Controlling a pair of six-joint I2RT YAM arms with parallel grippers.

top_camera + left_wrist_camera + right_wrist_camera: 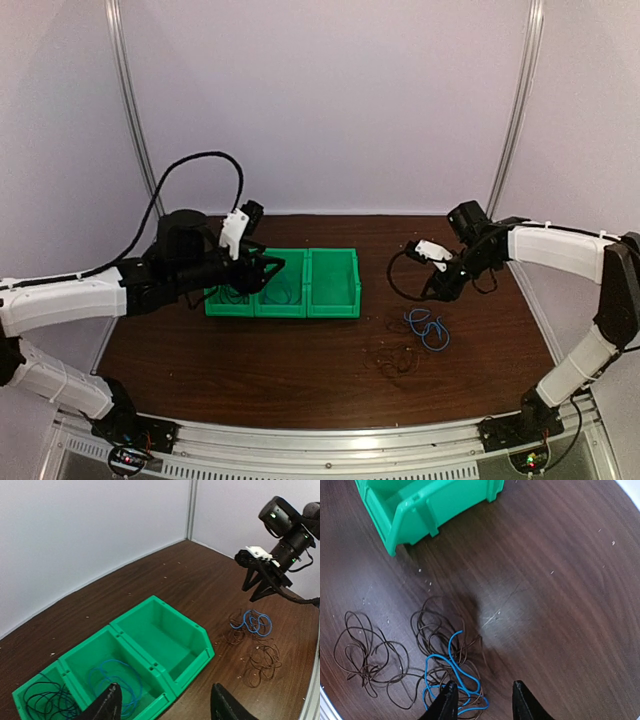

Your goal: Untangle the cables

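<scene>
1. Right wrist view: the right gripper (482,704) has its two fingers apart with nothing between them. It hangs just above the near part of the blue cable (452,672).
2. This blue cable is a thin, curly wire lying on the brown table (560,580). In this view its long axis runs from the fingers away toward the green bins (445,500), and one free end points the same way.
3. Thin dark cables (432,627) are looped through the blue one in open, irregular curls. A second dark bundle (362,650) lies just beside them on the wood. I cannot tell if the two are joined.
4. From the top camera, this heap lies near the right gripper, on the side toward the arm bases, and well apart from the bins.
5. Seen from the left wrist, the left gripper (165,707) is spread wide and holds nothing. It hovers over the near rim of the bins.
6. In the middle bin lies a coiled blue wire (117,685). In the end bin beside it lies a black wire (47,700), also in loose rings.
</scene>
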